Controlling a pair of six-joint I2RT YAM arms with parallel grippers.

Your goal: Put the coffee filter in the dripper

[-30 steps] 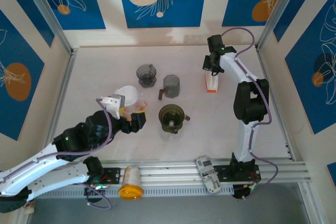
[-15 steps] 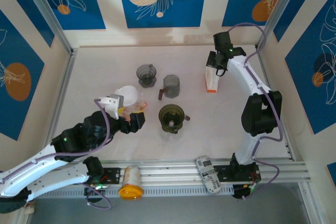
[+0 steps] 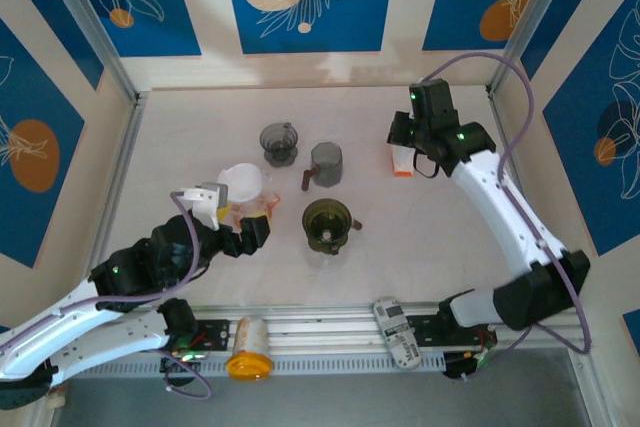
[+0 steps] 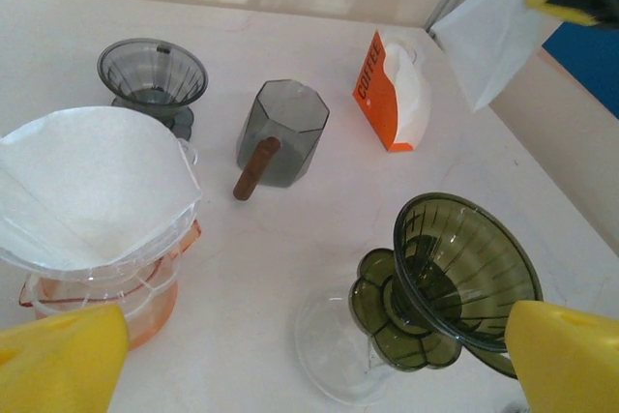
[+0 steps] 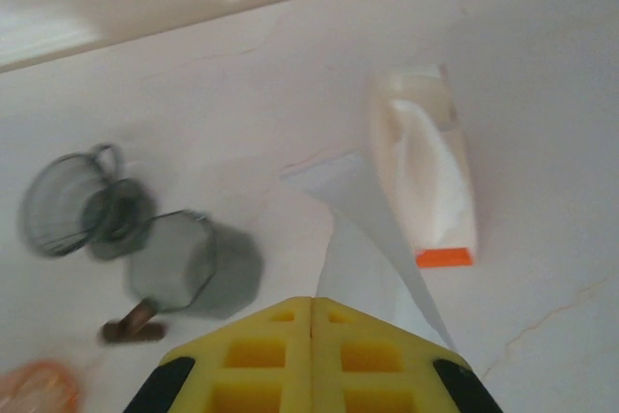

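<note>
At far right, orange box (image 4: 392, 94) lettered "COFFEE"; right hand (image 5: 311, 305) pinching coffee filter (image 5: 366, 239); left hand (image 4: 309, 360) spread wide.

The top camera hangs high behind the arm bases (image 3: 462, 332), which lie along the bottom edge of its frame. It looks down on the whole tabletop (image 3: 200, 117) as far as the back wall (image 3: 300, 69). The left wrist camera sits low and near, looking across the tabletop, with the green dripper (image 4: 464, 268) at lower right. The right wrist camera looks steeply down from close above. All three views share the box (image 5: 426, 181), the mug (image 5: 193, 268) and the grey dripper (image 5: 73, 202).
</note>
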